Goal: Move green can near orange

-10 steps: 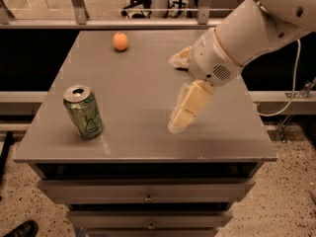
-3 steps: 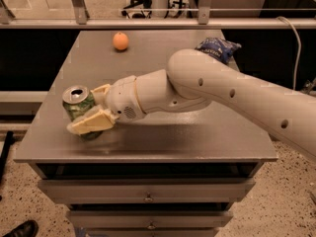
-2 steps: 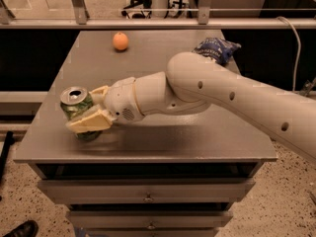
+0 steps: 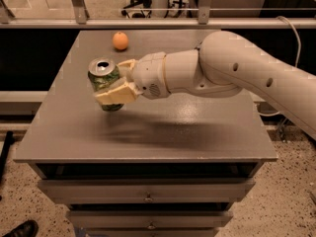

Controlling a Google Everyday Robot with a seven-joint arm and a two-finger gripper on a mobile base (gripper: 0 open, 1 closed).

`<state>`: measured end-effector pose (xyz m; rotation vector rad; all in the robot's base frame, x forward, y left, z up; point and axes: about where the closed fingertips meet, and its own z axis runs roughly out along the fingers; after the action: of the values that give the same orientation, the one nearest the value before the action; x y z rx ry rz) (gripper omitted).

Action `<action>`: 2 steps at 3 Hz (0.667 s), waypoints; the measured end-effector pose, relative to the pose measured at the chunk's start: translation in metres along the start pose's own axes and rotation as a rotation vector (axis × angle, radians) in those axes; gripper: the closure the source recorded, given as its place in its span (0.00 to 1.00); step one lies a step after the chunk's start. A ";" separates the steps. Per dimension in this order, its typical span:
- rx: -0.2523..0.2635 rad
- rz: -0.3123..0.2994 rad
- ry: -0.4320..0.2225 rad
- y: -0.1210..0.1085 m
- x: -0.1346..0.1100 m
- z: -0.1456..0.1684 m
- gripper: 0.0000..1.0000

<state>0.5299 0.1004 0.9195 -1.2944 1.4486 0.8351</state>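
Note:
The green can with a silver top is held upright in my gripper, lifted a little above the grey table. The cream fingers are shut around the can's body from the right side. The orange lies on the table's far edge, just beyond and slightly right of the can, apart from it. My white arm reaches in from the right.
The table tops a drawer cabinet. A metal rail runs behind the table's far edge. A dark shoe shows on the floor at lower left.
My gripper has closed on the green can at the table's front left, lifted it, and carried it toward the far edge, closer to the orange.

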 end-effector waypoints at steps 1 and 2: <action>0.014 -0.007 -0.002 -0.003 -0.001 -0.003 1.00; 0.048 -0.024 -0.007 -0.009 -0.004 -0.010 1.00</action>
<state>0.5361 0.0903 0.9275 -1.2693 1.4364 0.7840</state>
